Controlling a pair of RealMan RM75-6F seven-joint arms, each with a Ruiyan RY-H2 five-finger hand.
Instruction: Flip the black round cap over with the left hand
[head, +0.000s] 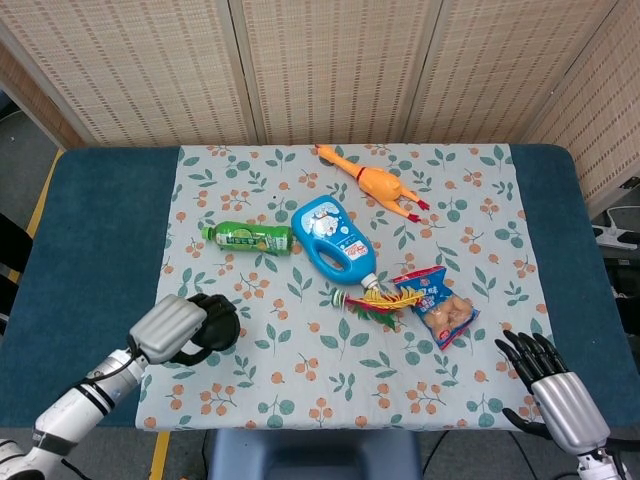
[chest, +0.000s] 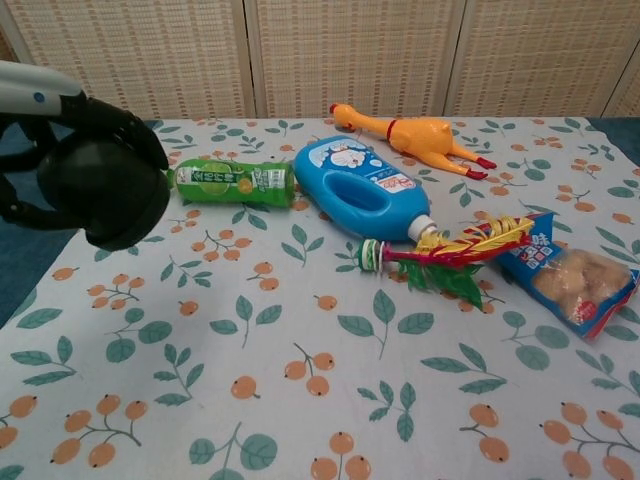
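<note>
My left hand (head: 178, 327) grips the black round cap (head: 218, 328) above the front-left part of the floral tablecloth (head: 300, 380). In the chest view the black round cap (chest: 103, 193) looms large at the left, lifted off the cloth, with the dark fingers (chest: 118, 122) of my left hand (chest: 70, 120) wrapped over its top. My right hand (head: 552, 389) hangs off the table's front-right corner, fingers spread, holding nothing. The chest view does not show it.
A green bottle (head: 248, 238) lies left of a blue detergent bottle (head: 334, 236). A rubber chicken (head: 372, 181) lies at the back. A feather toy (head: 378, 299) and a snack bag (head: 442, 306) lie right of centre. The blue table (head: 90, 250) borders the cloth.
</note>
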